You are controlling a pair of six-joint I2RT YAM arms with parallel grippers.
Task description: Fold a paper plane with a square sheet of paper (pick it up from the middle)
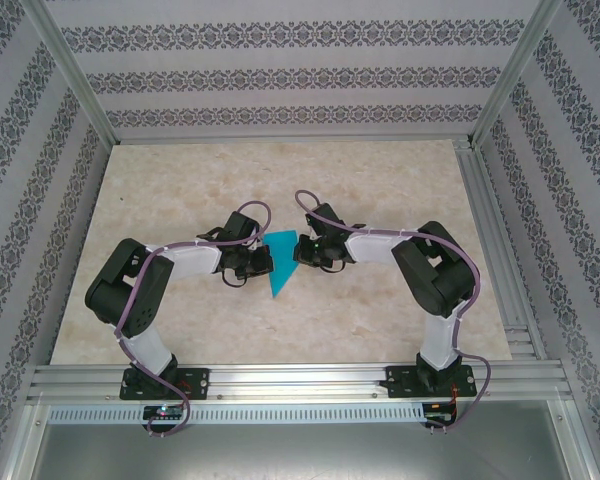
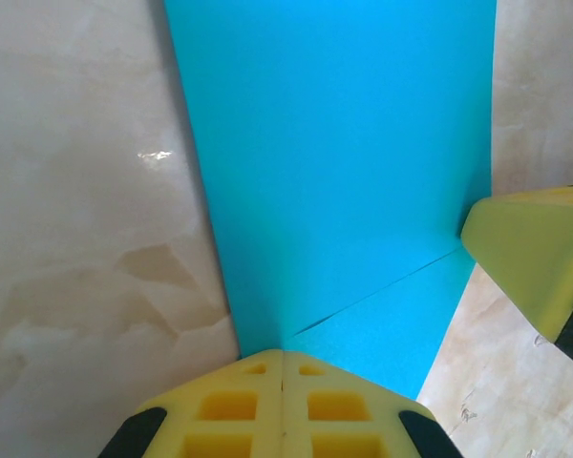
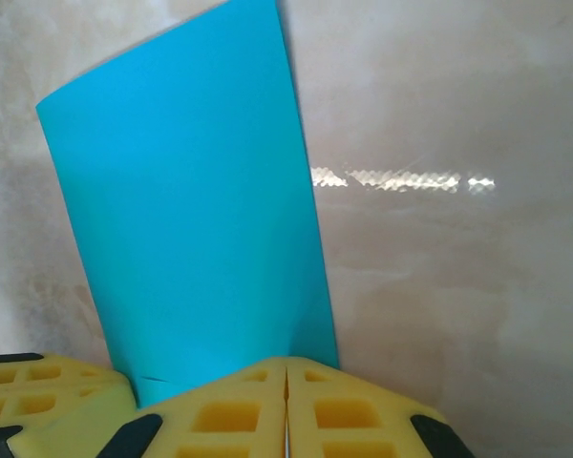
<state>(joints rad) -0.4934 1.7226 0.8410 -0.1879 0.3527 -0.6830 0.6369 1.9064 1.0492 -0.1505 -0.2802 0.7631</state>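
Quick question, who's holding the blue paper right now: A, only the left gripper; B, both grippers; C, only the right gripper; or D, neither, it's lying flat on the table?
B: the left gripper and the right gripper each have their yellow fingers closed on an edge of the blue paper, which spans the gap between the two.

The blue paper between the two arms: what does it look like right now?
The paper is thin, plain turquoise and unmarked. From above, it tapers to a point at its near end. One fold line crosses it, and it bows slightly. The left hand and the right hand each pinch an edge, shut, over the pale marble-look table.
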